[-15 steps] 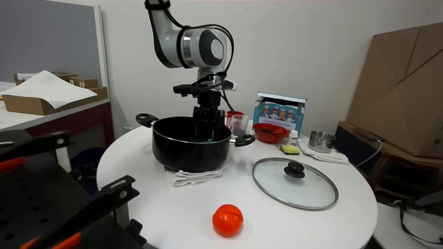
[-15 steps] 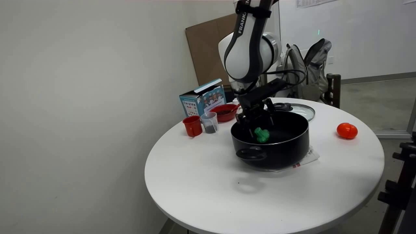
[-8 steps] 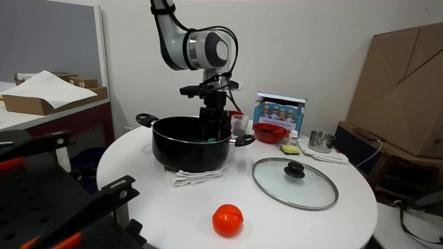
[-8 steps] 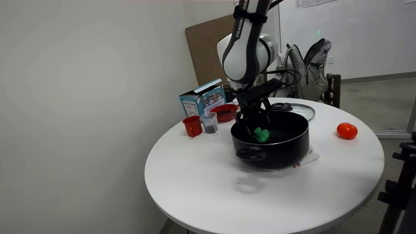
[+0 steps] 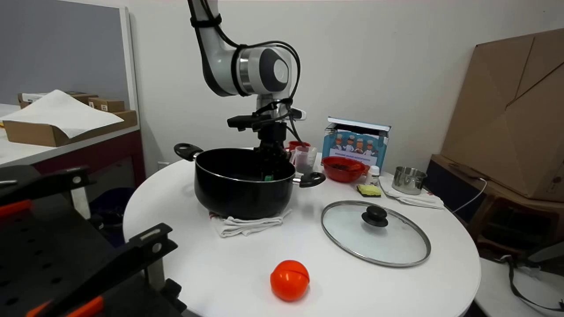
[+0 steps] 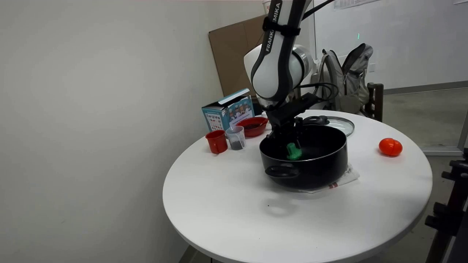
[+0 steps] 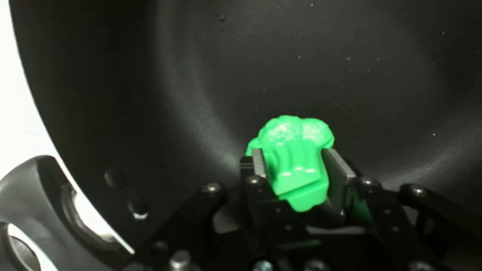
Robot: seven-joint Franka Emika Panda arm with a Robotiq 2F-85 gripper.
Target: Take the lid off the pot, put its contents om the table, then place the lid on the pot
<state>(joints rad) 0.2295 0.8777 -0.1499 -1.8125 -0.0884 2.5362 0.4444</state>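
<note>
In an exterior view, L to R: black pot (image 5: 242, 200) on folded cloth (image 5: 253, 225); in its R half the pincer (image 7: 297, 162), narrow, holding the green broccoli (image 7: 292, 137) btwn its fingertips. Broccoli's inside the pot; can't tell if it's off the bottom. Next, tomato (image 5: 289, 280) on the white surface (image 5: 211, 268), in front of the pot. Then red mug (image 5: 299, 143) & clear cup (image 5: 306, 159), red bowl (image 5: 341, 174) w/ picture box (image 5: 354, 146) behind, sponge (image 5: 369, 190), glass lid (image 5: 370, 246) flat on the surface, apart from the pot; farther R, steel cup (image 5: 408, 181) on another cloth (image 5: 425, 200).
</note>
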